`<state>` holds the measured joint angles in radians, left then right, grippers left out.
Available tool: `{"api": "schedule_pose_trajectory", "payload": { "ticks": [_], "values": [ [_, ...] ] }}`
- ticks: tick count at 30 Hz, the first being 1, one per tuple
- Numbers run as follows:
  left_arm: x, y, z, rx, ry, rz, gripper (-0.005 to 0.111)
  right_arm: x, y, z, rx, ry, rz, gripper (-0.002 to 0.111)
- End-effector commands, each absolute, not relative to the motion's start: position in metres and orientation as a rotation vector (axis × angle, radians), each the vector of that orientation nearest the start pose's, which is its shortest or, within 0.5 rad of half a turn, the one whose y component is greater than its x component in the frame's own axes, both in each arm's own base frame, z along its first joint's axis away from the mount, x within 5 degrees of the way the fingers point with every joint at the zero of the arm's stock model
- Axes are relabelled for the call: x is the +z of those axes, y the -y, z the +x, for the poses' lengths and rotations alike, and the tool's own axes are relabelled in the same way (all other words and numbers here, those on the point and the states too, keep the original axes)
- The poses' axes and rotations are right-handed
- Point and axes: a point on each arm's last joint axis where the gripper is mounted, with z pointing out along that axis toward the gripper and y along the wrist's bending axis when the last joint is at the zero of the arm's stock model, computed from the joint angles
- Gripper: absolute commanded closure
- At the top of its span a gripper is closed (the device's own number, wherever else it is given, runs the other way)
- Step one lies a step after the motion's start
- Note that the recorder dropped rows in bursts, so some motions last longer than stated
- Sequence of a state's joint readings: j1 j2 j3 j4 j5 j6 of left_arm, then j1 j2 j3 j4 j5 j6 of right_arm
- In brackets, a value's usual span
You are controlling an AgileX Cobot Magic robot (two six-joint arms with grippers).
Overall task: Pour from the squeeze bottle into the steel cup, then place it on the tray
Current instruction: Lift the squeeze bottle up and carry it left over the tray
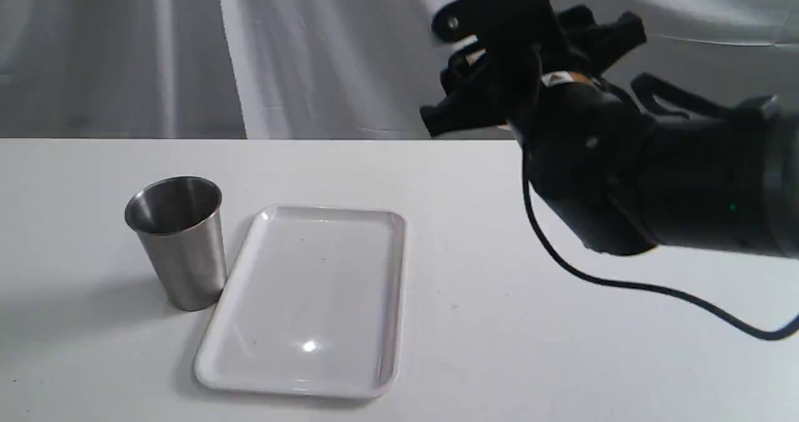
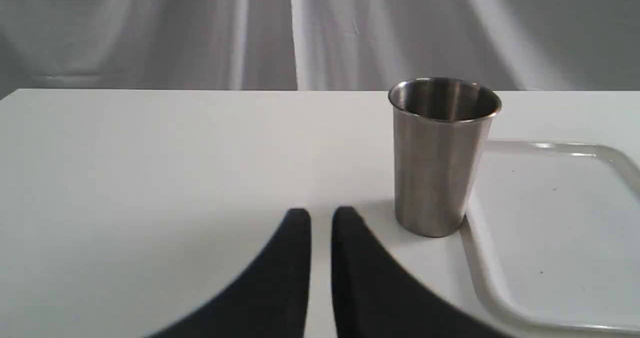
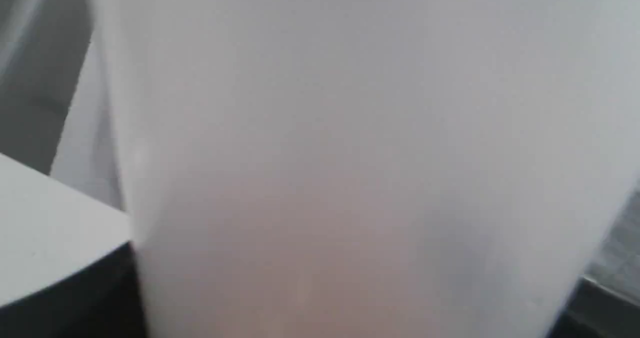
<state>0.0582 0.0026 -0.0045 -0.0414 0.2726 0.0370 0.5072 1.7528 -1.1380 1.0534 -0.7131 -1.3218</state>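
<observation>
The steel cup [image 1: 178, 241] stands upright at the tray's left edge, and the left wrist view shows its inside [image 2: 442, 153] with no liquid visible. Beside it lies the bare white tray [image 1: 312, 297]. My right gripper [image 1: 465, 75] hangs high over the table's far right side. In the right wrist view the squeeze bottle [image 3: 350, 153] fills the picture as a whitish translucent wall with an amber tint low down, and the gripper is shut on it. From the exterior view the bottle is almost wholly hidden behind the gripper. My left gripper [image 2: 321, 218] hovers above the table, shut, just short of the cup.
The white table [image 1: 499, 347] ends at a far edge in front of a grey draped backdrop. A black cable [image 1: 624, 281] sags from the right arm over the table's right side.
</observation>
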Motion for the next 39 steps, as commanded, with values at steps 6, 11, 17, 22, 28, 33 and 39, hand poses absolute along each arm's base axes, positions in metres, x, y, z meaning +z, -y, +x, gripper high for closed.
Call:
{"api": "schedule_pose_trajectory", "payload": {
  "ticks": [6,11,17,22,28,33,39],
  "values": [
    [0.189,-0.002,0.055,0.020,-1.748,-0.049,0.098,0.332,-0.178,0.362,-0.427,-1.519,-0.345,0.108],
    [0.189,-0.002,0.055,0.020,-1.748,-0.049,0.098,0.336,-0.192,0.360,-0.346,-1.519,-0.422,0.108],
    [0.189,-0.002,0.055,0.021,-1.748,-0.047,0.098,0.333,-0.200,0.358,-0.257,-1.546,-0.512,0.108],
    [0.189,-0.002,0.055,0.021,-1.748,-0.047,0.098,0.332,-0.203,0.357,-0.204,-1.558,-0.515,0.108],
    [0.189,-0.002,0.055,0.018,-1.748,-0.050,0.098,0.342,-0.209,0.354,-0.051,-1.497,-0.445,0.108],
    [0.189,-0.002,0.055,0.018,-1.748,-0.050,0.098,0.346,-0.220,0.350,0.101,-1.435,-0.508,0.108],
    [0.189,-0.002,0.055,0.021,-1.748,-0.047,0.098,0.347,-0.228,0.353,0.257,-1.464,-0.554,0.108]
  ]
}}
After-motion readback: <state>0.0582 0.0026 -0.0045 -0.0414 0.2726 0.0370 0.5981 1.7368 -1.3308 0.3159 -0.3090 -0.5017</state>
